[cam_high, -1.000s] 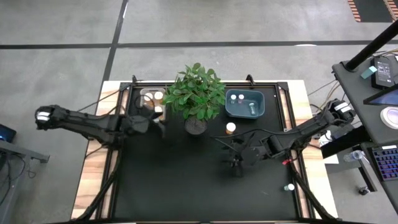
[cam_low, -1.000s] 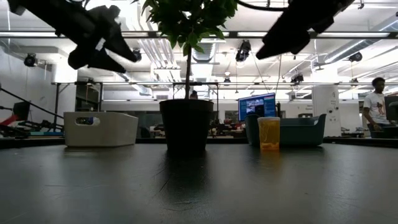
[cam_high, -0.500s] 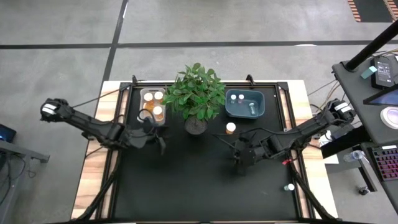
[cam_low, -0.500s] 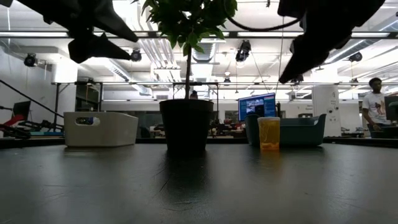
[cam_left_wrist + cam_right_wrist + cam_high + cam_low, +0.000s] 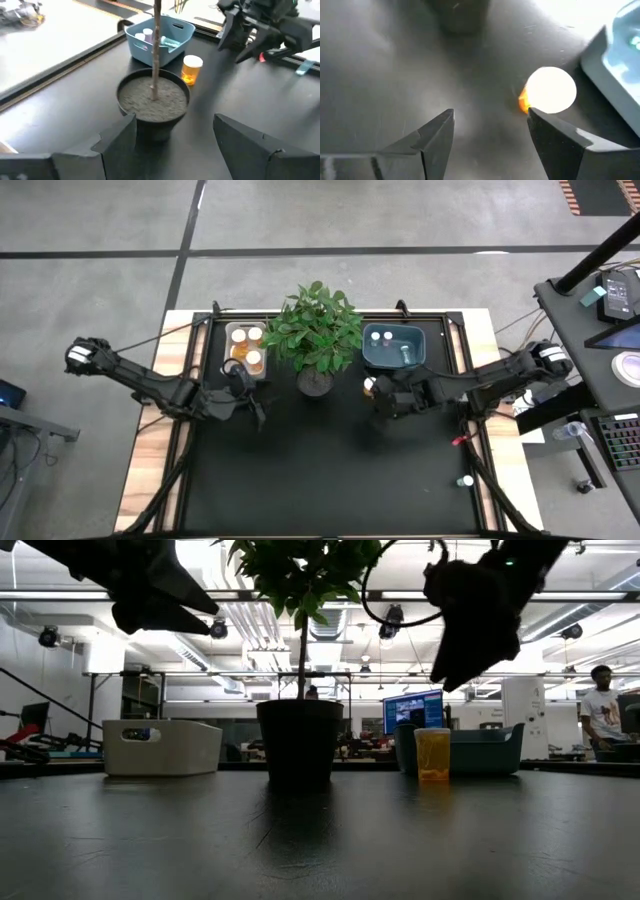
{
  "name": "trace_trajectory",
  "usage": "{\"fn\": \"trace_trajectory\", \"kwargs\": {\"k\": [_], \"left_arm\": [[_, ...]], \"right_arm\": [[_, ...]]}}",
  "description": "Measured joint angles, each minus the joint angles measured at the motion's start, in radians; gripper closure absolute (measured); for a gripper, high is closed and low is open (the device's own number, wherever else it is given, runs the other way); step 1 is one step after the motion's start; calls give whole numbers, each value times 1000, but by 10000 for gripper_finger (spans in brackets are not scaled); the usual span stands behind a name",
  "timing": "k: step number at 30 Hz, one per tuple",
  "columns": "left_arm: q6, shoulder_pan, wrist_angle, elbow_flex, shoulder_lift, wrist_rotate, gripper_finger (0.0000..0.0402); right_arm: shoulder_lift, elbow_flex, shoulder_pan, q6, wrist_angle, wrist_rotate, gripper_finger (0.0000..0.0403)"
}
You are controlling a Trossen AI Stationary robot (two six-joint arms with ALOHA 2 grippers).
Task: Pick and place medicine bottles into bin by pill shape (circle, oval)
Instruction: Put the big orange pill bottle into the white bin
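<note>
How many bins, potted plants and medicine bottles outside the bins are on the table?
Open plastic bins: 2 (white rectangular bin, blue-grey bin)
Potted plants: 1 (leafy green potted plant)
White-capped bottles outside bins: 2 (orange-amber bottle, small pale bottle)
Total: 5

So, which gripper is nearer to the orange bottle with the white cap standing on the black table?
The right. The right gripper hovers open just beside the orange bottle, in front of the blue bin. The left gripper is open beyond the potted plant, near the white bin.
</note>
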Motion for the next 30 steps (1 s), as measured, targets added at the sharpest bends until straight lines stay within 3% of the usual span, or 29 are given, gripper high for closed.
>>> {"fn": "trace_trajectory", "kwargs": {"k": [9,19,30], "left_arm": [[63,0,0,-29,-2,-47,155],[141,0,3,-12,-78,-48,155],[134,-4,-2,-38,-99,-30,155]], "right_arm": [[0,53,-97,134,-56,-3,163],[2,19,-100,367,-56,112,163],[147,54,-101,428,-62,132,163]]}}
